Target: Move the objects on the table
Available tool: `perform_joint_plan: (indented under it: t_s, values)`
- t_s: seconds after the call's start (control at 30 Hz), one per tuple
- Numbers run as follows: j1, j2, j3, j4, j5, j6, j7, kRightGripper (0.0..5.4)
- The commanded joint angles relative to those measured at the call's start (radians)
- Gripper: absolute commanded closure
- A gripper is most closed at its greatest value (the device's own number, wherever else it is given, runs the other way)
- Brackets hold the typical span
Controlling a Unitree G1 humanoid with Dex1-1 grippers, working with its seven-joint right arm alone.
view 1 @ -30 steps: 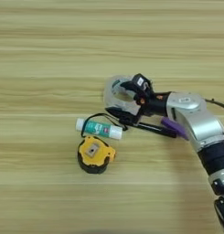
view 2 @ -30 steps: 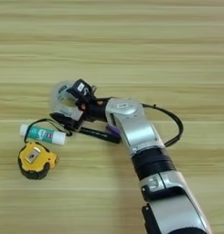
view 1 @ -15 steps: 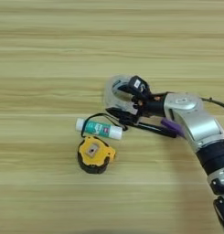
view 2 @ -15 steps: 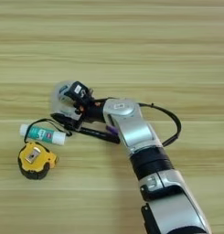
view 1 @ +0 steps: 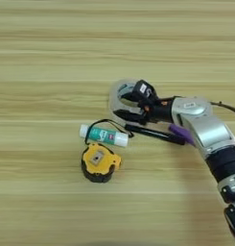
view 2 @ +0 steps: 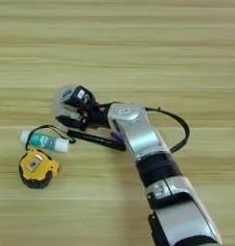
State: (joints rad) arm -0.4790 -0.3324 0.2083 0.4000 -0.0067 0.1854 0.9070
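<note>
Wooden table [view 1: 52, 43], black fingers [view 1: 136, 88] spread partway around the clear tape roll [view 1: 120, 96], not clamped.

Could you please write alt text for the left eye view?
The robot's right end effector reaches in from the right over a clear tape roll on a wooden table. A black pen lies just below it; a white-green glue stick and yellow tape measure sit lower left.

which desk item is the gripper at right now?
The clear tape roll: the right gripper straddles its rim. Pen, glue stick and tape measure lie nearer the robot, untouched.
</note>
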Motion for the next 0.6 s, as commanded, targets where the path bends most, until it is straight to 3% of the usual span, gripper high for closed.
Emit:
perform_joint_plan:
  t_s: [0.03, 0.3, 0.6]
  values:
    - [-0.047, -0.008, 0.002, -0.005, -0.001, 0.000, -0.009, 3.00]
    - [-0.048, 0.004, 0.030, 0.067, -0.012, 0.000, 0.023, 3.45]
    - [-0.045, 0.004, 0.046, 0.089, -0.016, -0.009, 0.045, 3.60]
